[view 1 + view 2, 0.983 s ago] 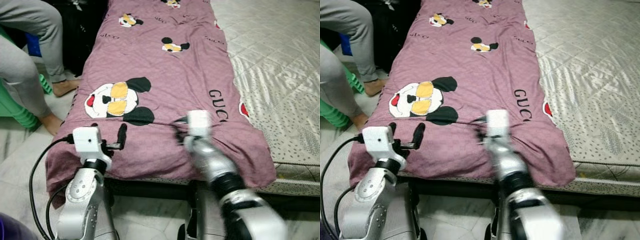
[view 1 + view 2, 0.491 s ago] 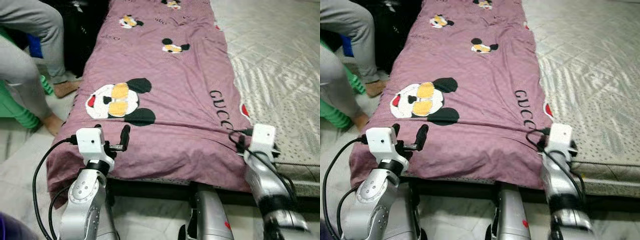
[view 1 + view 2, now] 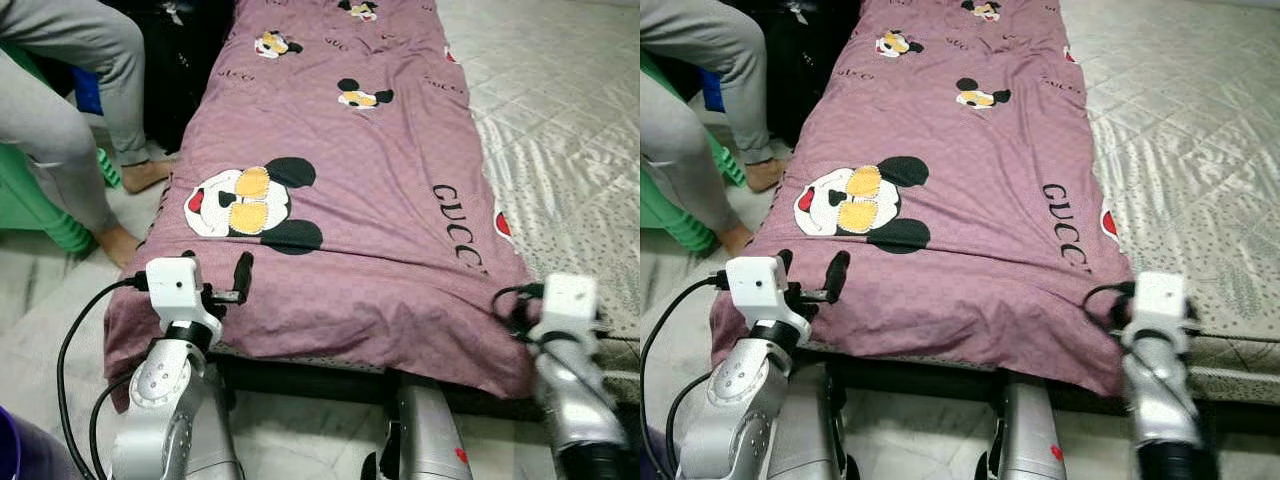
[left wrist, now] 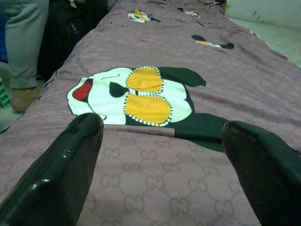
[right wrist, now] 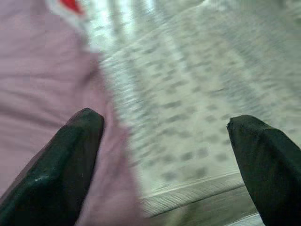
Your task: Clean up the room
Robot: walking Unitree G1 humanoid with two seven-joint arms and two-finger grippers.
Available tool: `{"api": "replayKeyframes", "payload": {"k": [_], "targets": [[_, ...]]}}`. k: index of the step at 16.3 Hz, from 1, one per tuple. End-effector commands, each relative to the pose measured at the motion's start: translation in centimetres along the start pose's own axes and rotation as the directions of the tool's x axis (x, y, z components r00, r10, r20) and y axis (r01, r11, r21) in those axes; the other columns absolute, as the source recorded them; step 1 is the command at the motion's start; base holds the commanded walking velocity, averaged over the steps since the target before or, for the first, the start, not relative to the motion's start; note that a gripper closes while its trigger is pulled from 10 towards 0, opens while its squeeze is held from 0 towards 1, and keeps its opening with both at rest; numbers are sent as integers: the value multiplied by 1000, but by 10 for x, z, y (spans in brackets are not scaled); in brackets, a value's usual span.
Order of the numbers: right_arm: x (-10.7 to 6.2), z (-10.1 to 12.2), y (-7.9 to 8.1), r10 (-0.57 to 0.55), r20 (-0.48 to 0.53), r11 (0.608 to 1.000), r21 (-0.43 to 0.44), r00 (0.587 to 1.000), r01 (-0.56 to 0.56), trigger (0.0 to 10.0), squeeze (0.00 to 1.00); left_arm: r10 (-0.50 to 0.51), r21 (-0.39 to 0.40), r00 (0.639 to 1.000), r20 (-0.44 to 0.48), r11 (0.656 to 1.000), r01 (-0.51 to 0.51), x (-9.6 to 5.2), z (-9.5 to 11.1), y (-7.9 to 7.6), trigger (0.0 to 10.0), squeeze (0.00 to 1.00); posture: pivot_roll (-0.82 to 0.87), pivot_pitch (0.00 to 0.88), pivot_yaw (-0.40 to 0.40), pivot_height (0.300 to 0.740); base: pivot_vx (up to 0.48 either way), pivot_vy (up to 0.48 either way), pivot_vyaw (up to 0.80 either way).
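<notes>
— Where are the pincers?

— The left pincer (image 4: 162,165) hovers spread wide over the near end of the mauve cartoon-print blanket (image 3: 340,190). The right pincer (image 5: 164,160), also released, straddles the blanket's right edge and the pale mattress (image 3: 560,110).

— Anything else?

— The blanket lies lengthwise along the bed; a seated person's legs (image 3: 70,110) are at left.

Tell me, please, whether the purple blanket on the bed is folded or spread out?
Spread out. The purple blanket lies flat along the bed, its near edge hanging over the end, with slight wrinkles.
</notes>
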State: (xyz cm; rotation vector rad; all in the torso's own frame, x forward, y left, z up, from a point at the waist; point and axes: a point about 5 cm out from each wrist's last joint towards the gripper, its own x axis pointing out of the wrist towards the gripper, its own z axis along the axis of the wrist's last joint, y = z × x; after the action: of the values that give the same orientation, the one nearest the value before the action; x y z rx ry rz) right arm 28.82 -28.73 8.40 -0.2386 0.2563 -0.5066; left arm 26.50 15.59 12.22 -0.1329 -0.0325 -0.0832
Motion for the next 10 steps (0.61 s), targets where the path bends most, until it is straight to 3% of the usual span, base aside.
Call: {"api": "replayKeyframes", "payload": {"k": [1,2,3,6,8,10], "targets": [[1,21,-2,-1,91,998,67,996,-5,10000,824,7,9,1000,13,1000,-7,2,2,4,10000,0,10,70,-22,501,0,0,0],[0,39,6,37,169,991,123,985,-59,10000,549,12,10,1000,23,1000,-12,5,3,5,10000,0,9,60,-21,501,0,0,0],[-4,62,21,99,257,976,163,961,-144,10000,0,20,9,999,41,1000,-21,8,6,6,10000,0,4,43,-20,501,0,0,0],[-14,92,47,203,381,929,215,902,-300,10000,0,20,4,998,63,1000,-21,14,10,6,10000,0,2,9,-19,501,0,0,0],[-21,106,56,244,451,906,209,858,-367,10000,0,19,5,996,83,1000,-19,19,12,8,10000,0,3,0,-22,510,0,0,0],[-20,117,62,244,473,894,229,847,-386,10000,0,24,7,994,104,1000,-24,24,15,11,10000,0,2,0,-21,529,0,0,0]]}}
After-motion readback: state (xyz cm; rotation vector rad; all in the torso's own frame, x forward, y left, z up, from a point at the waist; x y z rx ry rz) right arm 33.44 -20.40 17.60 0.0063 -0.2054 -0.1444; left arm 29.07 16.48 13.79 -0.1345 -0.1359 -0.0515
